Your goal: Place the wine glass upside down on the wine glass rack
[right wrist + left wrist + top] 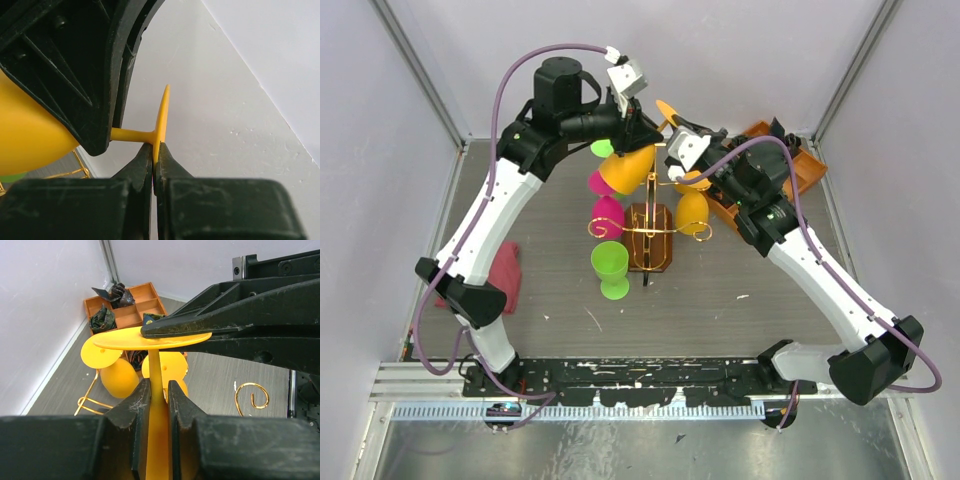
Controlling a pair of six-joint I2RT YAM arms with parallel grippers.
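A: While sizing up the wine glass (628, 168), held tilted in the air over the wine glass rack (642, 258), judged it light, stiff plastic, probably slick; best taken by the thin stem.
B: Found the left gripper (159, 402) clamped there, the right gripper (154, 156) pinching the foot's edge.
A: Looks?
B: Noted opaque orange: rounded bowl, slim stem, flat disc foot.
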